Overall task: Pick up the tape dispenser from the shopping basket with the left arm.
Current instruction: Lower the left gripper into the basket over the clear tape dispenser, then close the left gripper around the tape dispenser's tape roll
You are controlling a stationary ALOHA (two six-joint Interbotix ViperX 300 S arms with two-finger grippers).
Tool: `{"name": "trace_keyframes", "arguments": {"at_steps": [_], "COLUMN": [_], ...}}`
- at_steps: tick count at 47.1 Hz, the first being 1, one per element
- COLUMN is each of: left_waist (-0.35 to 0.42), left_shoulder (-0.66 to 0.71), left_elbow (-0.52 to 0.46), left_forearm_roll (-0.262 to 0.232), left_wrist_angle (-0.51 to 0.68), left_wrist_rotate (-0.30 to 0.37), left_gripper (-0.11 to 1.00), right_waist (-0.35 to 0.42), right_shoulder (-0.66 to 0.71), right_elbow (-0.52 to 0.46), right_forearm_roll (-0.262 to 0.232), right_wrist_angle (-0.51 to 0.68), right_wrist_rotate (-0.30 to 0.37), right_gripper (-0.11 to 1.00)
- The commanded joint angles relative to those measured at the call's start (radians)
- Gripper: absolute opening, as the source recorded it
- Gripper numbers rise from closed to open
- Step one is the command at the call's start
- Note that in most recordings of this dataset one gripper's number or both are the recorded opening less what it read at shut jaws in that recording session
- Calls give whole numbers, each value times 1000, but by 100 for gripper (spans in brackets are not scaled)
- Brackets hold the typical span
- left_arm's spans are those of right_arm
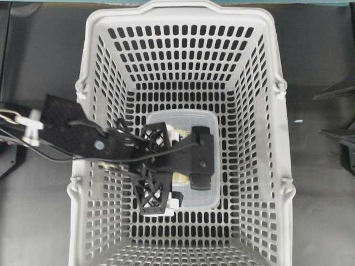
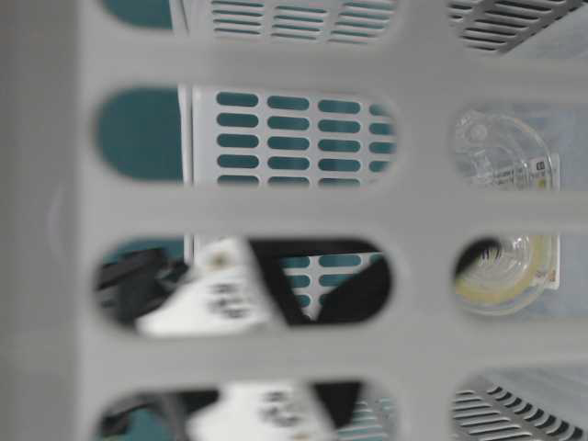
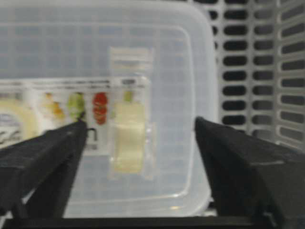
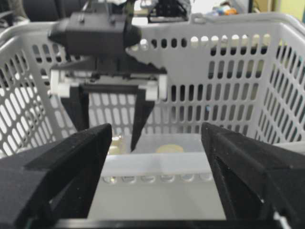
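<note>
— Tape dispenser [image 3: 125,129]: flat on the lid of a translucent food box [image 3: 190,62], mid-floor of the shopping basket [image 1: 183,16]. Likely light, stiff, slick.
— Best pinched across the clear dispenser body. Left gripper [image 3: 138,143] directly above, jaws wide apart, empty. Right gripper [image 4: 155,157] outside the basket, also spread.

A dark grey tabletop [image 1: 39,61] lies all around, with a teal strip [image 1: 310,2] along its far edge.

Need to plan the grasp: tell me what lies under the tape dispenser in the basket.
The tape dispenser rests on the lid of a translucent food box; slotted shopping basket beyond. The box's contents cannot be made out.
</note>
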Motion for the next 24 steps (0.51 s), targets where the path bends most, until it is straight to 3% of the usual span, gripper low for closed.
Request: {"name": "trace_keyframes", "arguments": {"at_steps": [1,7,14,24], "left_waist": [0,-2,0,5], "left_shoulder": [9,11,-32,-81], "left_elbow": [-3,-5,-46,-232], "left_forearm_roll": [3,5,5,5], "left_wrist_angle": [-3,6,83,287], "left_wrist_rotate": [-3,14,17,52], "left_gripper": [83,70,30,29], "right_waist": [3,3,2,2], "right_shoulder": [6,5,6,5], "right_elbow": [-6,-3,-2,-2], "right_forearm_roll": [3,3,3,3], "right_wrist_angle": [-5,-5,-5,-5], "right_wrist_rotate": [0,0,0,0], "right_gripper": [73,73,73,73]}}
